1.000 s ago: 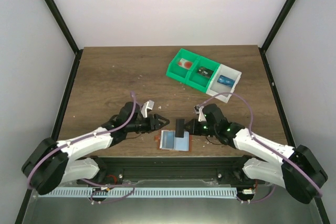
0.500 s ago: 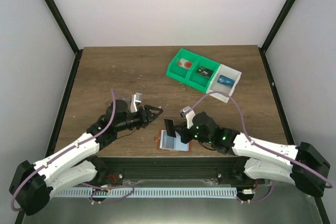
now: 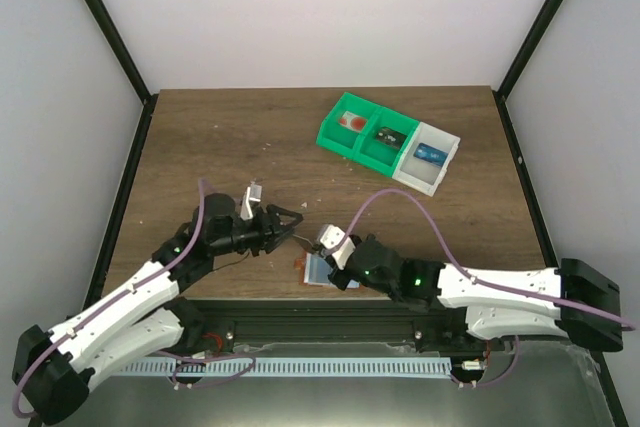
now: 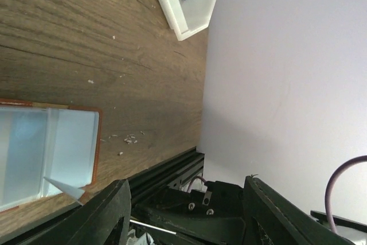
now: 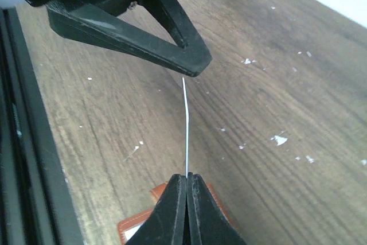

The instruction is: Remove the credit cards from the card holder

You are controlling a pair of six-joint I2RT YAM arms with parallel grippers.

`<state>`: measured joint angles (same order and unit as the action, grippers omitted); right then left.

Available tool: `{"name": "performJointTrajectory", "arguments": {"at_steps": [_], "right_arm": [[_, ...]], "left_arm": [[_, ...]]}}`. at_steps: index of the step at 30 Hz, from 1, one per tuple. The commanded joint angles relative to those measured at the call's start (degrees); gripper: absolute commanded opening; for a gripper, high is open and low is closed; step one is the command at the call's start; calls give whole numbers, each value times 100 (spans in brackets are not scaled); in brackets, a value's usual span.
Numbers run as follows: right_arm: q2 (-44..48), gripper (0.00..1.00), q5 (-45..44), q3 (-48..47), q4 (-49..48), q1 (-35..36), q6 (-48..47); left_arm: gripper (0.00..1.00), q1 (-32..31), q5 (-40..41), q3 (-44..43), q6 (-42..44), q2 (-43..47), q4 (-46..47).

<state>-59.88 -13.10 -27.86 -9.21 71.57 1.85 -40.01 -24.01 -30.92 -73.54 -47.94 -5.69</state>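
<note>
Open tabletop [image 3: 200, 137] spans the left and middle. Compartment trays [image 3: 388, 139] block the far right. At the near edge, the left gripper [image 3: 295, 224] and the right gripper [image 5: 186, 177], pinching a thin card [image 5: 186, 136], crowd the space above the card holder [image 3: 318, 271].

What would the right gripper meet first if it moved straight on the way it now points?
Probably a finger of the left gripper: the card in the right gripper reaches its tip, though depth is unclear.

2 arms low, angled inward; left claw [image 3: 295, 226] parted, right claw [image 5: 187, 177] pinched tight on credit card [image 5: 187, 142].
</note>
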Motion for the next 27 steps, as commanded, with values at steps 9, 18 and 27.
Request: {"name": "performJointTrajectory", "arguments": {"at_steps": [9,18,27], "right_arm": [[-227,0,-865,-442,-284,265,-1646],[-201,0,-917,-453,-255,304,-2409],[59,1,-844,-346,110,300,-2906]], "left_arm": [[60,98,143,-100,-131,362,-918],[60,130,147,-116,-319,455,-894],[59,188,91,138,-823,644,-311]]}}
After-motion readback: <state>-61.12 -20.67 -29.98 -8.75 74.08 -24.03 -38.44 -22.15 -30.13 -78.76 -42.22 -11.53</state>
